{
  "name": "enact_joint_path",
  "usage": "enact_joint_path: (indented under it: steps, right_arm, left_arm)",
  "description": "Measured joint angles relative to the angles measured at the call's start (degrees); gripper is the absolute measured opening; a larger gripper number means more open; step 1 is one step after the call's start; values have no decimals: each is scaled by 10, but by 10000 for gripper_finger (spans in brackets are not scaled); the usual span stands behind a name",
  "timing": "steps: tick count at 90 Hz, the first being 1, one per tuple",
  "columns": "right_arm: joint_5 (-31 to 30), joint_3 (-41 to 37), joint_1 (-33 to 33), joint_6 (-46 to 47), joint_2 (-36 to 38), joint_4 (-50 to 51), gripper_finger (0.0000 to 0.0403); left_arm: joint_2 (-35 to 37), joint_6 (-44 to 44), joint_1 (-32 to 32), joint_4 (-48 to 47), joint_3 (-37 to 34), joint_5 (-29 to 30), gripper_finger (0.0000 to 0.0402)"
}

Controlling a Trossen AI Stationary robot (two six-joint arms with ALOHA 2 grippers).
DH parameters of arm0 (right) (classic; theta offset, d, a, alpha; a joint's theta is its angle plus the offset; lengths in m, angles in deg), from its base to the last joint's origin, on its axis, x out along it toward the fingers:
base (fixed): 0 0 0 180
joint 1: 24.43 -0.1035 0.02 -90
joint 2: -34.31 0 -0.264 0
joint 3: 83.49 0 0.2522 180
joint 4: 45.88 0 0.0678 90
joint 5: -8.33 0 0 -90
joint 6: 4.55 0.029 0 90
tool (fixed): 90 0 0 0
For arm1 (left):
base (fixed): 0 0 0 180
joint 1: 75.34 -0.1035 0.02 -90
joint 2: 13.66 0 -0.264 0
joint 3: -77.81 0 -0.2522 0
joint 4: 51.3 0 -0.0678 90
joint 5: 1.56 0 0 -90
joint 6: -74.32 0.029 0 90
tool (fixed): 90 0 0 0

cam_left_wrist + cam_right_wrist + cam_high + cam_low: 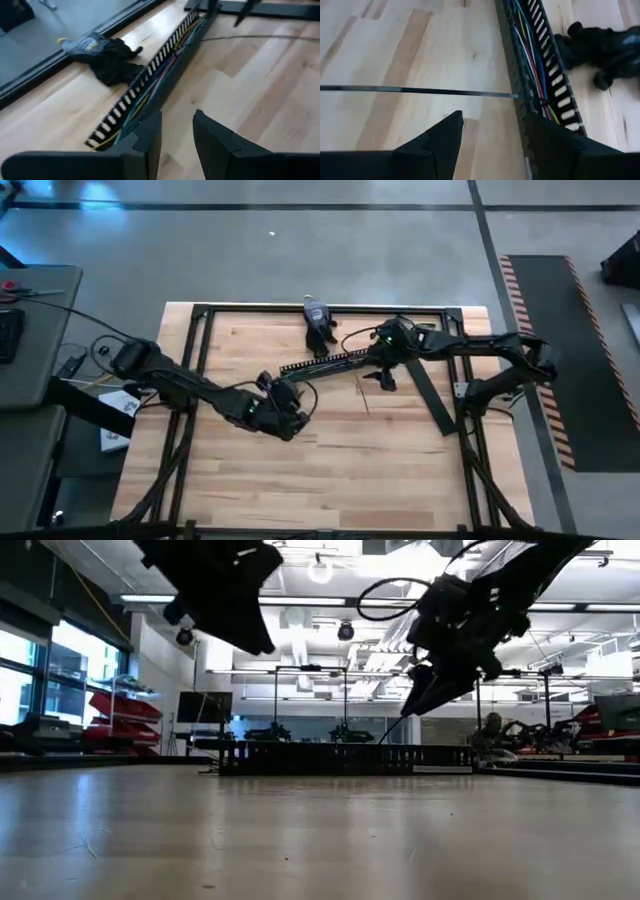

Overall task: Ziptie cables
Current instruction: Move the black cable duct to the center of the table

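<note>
The cables (532, 60), thin coloured and pale wires, lie inside a long black comb-edged duct (325, 363) that rests on the wooden table. They also show in the left wrist view as cables (162, 70). A thin dark strip (420, 90) sticks out above the table, one end at the duct's side. My left gripper (177, 137) hangs open over the duct's left end, well above the table in the low view. My right gripper (492, 137) is open above the duct's right part and the strip, clear of both.
A black glove (318, 320) lies crumpled beyond the duct near the far edge. A flat black lid strip (425, 392) lies slanted at the right. Black frame rails (200, 360) run around the table top. Bare wood (340, 470) fills the near half.
</note>
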State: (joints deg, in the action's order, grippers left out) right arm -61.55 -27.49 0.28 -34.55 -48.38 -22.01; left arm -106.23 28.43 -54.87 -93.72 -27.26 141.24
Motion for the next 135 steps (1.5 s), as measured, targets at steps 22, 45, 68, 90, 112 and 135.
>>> enact_joint_path:
  steps: [22, 45, 68, 90, 112, 135]
  right_arm:
    - [-10, 0, 0, -16, -80, -36, 201]
    - [-14, 0, -16, 13, -91, -34, 166]
    - [-116, 0, -25, -12, -44, -71, 150]
    - [-104, 0, 18, -32, -89, -77, 150]
    - [-34, 0, 4, 8, -125, -70, 150]
    - [-32, 0, -81, 89, -128, -97, 150]
  left_arm:
    - [-35, -5, 14, 32, 0, 2, 91]
    - [-32, 0, 25, 51, 0, 5, 91]
    - [-32, 0, 25, 48, 0, 5, 91]
    - [-32, 0, 25, 46, 0, 5, 91]
    - [-32, 0, 26, 46, 0, -2, 91]
    - [-32, 0, 32, 50, 0, -1, 91]
